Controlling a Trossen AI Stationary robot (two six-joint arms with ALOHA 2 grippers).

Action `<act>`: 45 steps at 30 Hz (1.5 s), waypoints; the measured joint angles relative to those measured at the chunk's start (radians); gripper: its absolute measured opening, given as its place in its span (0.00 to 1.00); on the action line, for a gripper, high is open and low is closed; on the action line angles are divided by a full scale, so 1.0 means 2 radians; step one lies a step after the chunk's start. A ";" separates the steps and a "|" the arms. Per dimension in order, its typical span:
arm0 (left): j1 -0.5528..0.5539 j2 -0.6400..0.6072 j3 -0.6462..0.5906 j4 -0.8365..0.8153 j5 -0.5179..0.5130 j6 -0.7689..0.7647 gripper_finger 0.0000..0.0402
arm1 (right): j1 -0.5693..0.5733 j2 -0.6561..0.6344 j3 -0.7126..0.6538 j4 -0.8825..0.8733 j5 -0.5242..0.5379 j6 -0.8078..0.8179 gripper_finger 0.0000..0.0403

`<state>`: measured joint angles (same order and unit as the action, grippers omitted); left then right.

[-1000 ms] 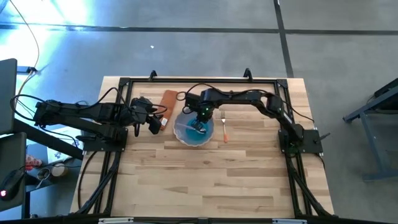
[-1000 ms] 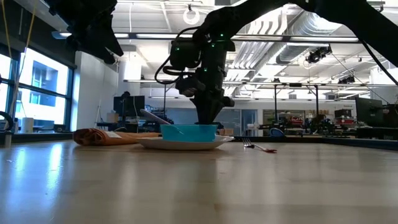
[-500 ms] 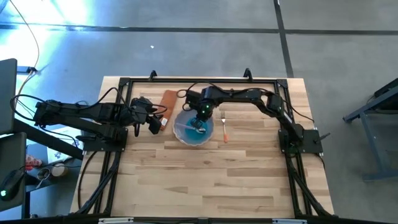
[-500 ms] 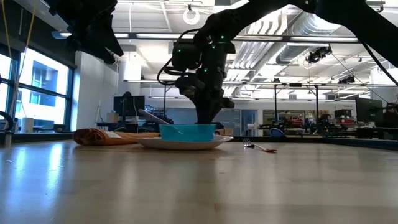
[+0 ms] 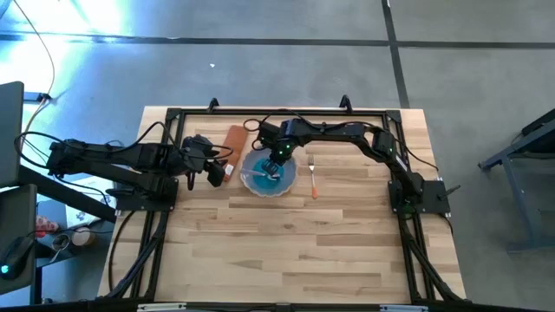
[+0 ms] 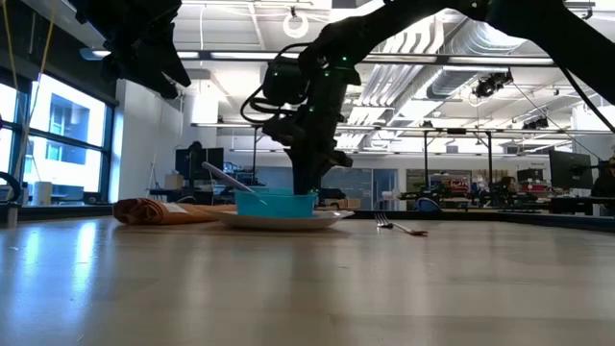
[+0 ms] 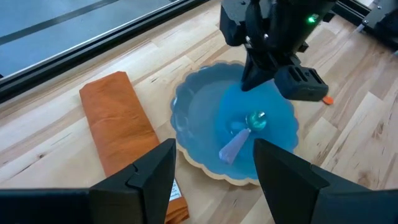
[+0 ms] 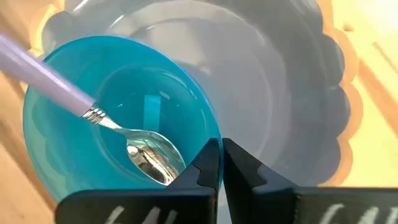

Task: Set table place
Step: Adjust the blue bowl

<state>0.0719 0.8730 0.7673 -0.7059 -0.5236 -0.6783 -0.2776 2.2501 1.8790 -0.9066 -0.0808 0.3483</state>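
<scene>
A blue bowl (image 8: 118,106) with a lilac-handled spoon (image 8: 93,112) in it stands on a pale blue scalloped plate (image 5: 251,189) at the far middle of the light-wood table (image 5: 303,251). My right gripper (image 8: 217,163) is shut on the bowl's rim; it also shows in the high view (image 5: 279,159). My left gripper (image 7: 214,186) is open and empty, above the table left of the plate (image 7: 199,118). An orange folded napkin (image 5: 234,141) lies left of the plate. A fork (image 5: 312,178) lies to the plate's right. My right gripper pinches the bowl's rim (image 8: 214,138) on the side toward the plate's middle, one finger inside the bowl and one outside. The fingers come from above, pointing down. The bowl stands upright with its base on the plate (image 6: 279,219).
The black rail frame (image 5: 277,111) runs along the table's far edge close behind the plate and napkin. Both arm bases stand at the left and right sides. The near half of the table is bare wood.
My right gripper has gone toward the table's left and a little toward the far edge, still shut on the bowl's rim. The bowl has slid that way across the plate, with the spoon in it.
</scene>
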 joint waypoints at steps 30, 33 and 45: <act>0.000 0.000 0.000 -0.001 0.000 -0.002 0.51 | 0.001 -0.029 -0.001 -0.016 0.081 -0.027 0.21; 0.000 0.000 0.000 -0.002 0.000 -0.002 0.51 | 0.024 -0.060 -0.001 -0.033 0.095 -0.059 0.17; 0.000 0.000 0.000 -0.006 0.000 0.001 0.51 | 0.117 -0.068 -0.045 0.032 0.040 -0.076 0.00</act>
<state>0.0719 0.8730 0.7673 -0.7185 -0.5232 -0.6758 -0.0427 2.1151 1.7894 -0.8427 -0.0009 0.1972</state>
